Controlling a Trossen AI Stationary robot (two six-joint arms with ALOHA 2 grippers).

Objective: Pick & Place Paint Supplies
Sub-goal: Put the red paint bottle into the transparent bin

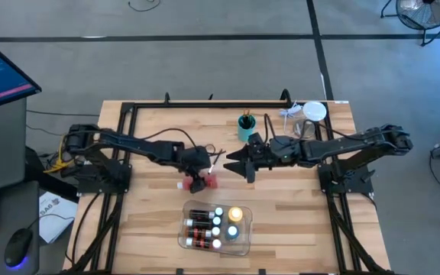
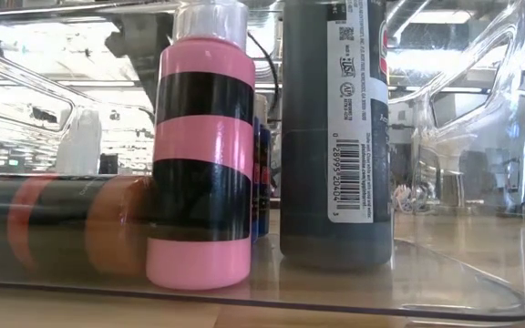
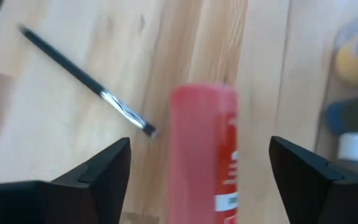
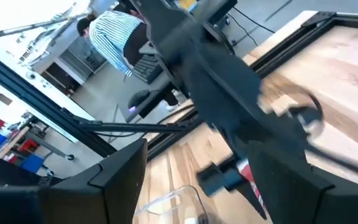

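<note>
A red paint tube [image 3: 204, 149] lies on the wooden table, lengthwise between the fingers of my open left gripper [image 3: 201, 171], which hangs over it without touching; in the high view the tube [image 1: 210, 182] is at mid-table beside that gripper [image 1: 195, 182]. A thin dark-handled brush [image 3: 86, 81] lies on the wood just beyond. My right gripper [image 1: 247, 165] hovers open to the right of the tube, facing the left arm, with nothing between its fingers [image 4: 123, 180].
A clear tray [image 1: 244, 243] at the near middle holds several bottles, among them a pink-and-black one [image 2: 199, 155] and a dark one [image 2: 335, 137] standing, and one lying [image 2: 53, 223]. A teal cup [image 1: 246, 127] with brushes and a clear cup [image 1: 312, 114] stand at the far side.
</note>
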